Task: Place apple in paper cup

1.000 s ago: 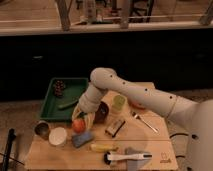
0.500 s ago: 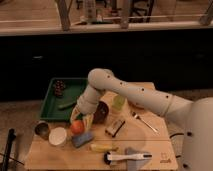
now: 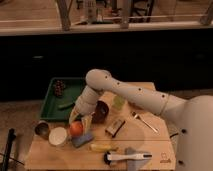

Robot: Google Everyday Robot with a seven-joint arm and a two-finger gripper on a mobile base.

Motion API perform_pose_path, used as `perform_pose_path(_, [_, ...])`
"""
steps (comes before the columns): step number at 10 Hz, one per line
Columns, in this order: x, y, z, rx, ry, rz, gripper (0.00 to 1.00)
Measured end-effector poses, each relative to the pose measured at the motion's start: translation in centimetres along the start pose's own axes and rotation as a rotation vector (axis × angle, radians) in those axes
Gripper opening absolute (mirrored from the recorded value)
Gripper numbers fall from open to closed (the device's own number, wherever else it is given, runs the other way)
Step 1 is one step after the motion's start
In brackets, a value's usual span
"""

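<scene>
The apple point(image 3: 76, 128), small and orange-red, is held in my gripper above the wooden table point(image 3: 155, 145) just right of the white paper cup point(image 3: 58, 136), which stands upright near the front left. My gripper point(image 3: 80, 119) reaches down from the white arm point(image 3: 130, 95) to the apple's top right side, at or very near it. The cup's pale inside looks empty.
A dark metallic cup point(image 3: 42, 129) stands left of the paper cup. A green tray point(image 3: 50, 102) with a bunch of red grapes lies behind. A brown cup point(image 3: 100, 111), translucent green cup point(image 3: 118, 102), snack bar point(image 3: 116, 127), fork point(image 3: 145, 121), blue sponge point(image 3: 82, 140), banana point(image 3: 102, 147) and white tool point(image 3: 127, 157) crowd the table.
The arm has shifted slightly left and lower with the apple. The paper cup has stayed in place.
</scene>
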State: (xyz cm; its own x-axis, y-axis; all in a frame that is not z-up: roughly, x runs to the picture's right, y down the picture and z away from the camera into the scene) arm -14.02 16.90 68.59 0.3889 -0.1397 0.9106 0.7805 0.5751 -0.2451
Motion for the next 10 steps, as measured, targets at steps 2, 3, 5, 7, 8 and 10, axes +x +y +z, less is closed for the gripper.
perform_pose_path(2, [0.1,-0.1,0.2,-0.011,-0.003,-0.006,0.00])
perform_pose_path(3, [0.0,-0.4,0.3,-0.011,-0.004,-0.015,0.00])
perform_pose_path(5, [-0.6,-1.2,0.6,-0.029,-0.011,-0.049,0.00])
perform_pose_path(7, [-1.3,-2.1,1.0,-0.052,-0.018,-0.083,0.00])
perform_pose_path(8, [-1.7,-2.6,1.2,-0.066,-0.023,-0.106,0.00])
perform_pose_path(10, [-2.5,-3.6,1.7,-0.090,-0.033,-0.143,0.00])
